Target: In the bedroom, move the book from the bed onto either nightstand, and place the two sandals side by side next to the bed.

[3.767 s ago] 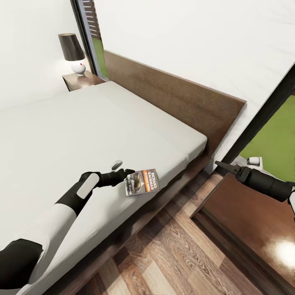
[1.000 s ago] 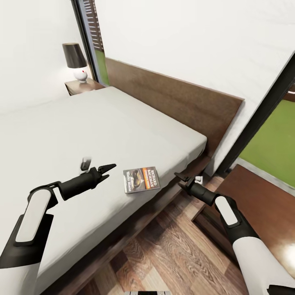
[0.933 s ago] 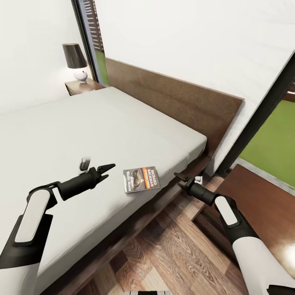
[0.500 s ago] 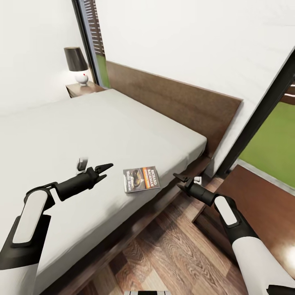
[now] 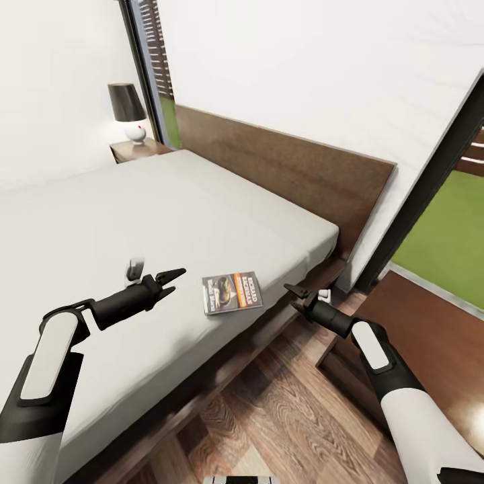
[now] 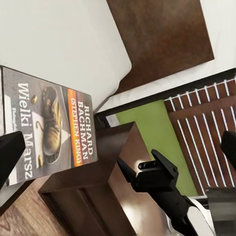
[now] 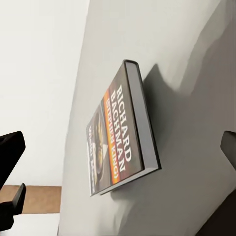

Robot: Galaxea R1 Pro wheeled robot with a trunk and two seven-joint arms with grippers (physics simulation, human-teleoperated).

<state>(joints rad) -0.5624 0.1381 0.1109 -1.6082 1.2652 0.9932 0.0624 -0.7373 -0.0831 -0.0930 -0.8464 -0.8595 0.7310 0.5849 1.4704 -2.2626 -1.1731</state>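
The bed point(image 5: 134, 215) lies under the left pincer point(image 5: 169, 280), whose fingers stand apart and hold nothing. The near nightstand point(image 5: 430, 336) sits behind the right pincer point(image 5: 296, 294), which hangs off the bed's edge with its fingers apart, also empty. The book point(image 5: 232, 293) lies flat on the mattress between the two pincers, just ahead of the left one, close to the edge.

Risks, as I judge them: the book is thin and flat, so fingers closing from above may dig into the mattress or nudge it over the edge to the floor point(image 5: 282, 403).

The sandals cannot be placed. The right pincer's fingertips are too small to read precisely.
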